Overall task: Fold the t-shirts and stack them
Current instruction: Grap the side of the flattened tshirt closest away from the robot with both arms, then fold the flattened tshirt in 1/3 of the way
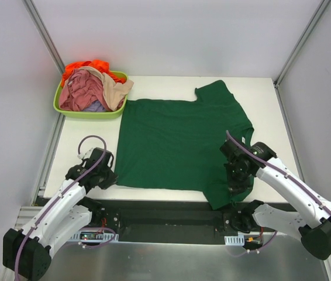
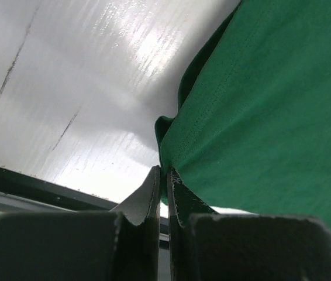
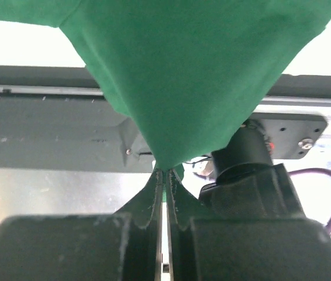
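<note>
Pinching one green t-shirt (image 1: 177, 143): left pincer (image 2: 164, 175), right pincer (image 3: 164, 173).

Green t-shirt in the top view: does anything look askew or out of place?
Slightly. The green t-shirt lies flat, but its near sleeve reaches past the table front edge, where the right gripper pinches it. The left gripper pinches the hem corner. Nothing looks damaged.

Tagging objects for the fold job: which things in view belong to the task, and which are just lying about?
Job: green t-shirt, spread flat; heaped shirts, pink, orange, beige, lavender; left gripper and right gripper, each shut on the green t-shirt's near edge.
Lying about: lime-green tub holding the heap; table.
</note>
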`<state>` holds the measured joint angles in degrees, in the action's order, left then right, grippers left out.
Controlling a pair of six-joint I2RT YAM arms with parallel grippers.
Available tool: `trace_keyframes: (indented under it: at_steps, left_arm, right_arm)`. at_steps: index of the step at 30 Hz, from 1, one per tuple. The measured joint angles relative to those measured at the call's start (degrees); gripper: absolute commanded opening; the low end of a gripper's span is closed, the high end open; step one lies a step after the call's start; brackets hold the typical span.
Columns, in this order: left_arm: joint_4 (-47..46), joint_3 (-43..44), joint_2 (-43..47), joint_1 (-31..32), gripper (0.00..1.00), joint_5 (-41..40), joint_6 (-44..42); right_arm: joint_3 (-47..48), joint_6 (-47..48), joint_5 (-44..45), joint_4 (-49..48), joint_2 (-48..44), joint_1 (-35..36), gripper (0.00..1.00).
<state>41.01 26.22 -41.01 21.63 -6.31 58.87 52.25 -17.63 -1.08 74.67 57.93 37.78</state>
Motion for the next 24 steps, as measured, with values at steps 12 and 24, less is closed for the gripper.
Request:
trace_keyframes:
  at_steps: [12, 24]
  left_arm:
    - [-1.79, 12.44, -13.42, 0.0, 0.0, -4.44, -1.68]
    - [-5.55, 20.65, -26.91, -0.02, 0.0, -7.63, -3.45]
  right_arm:
    - [12.26, -2.54, 20.24, 0.0, 9.62, -1.77, 0.01]
    - [22.01, -0.48, 30.93, -9.14, 19.19, -7.52, 0.01]
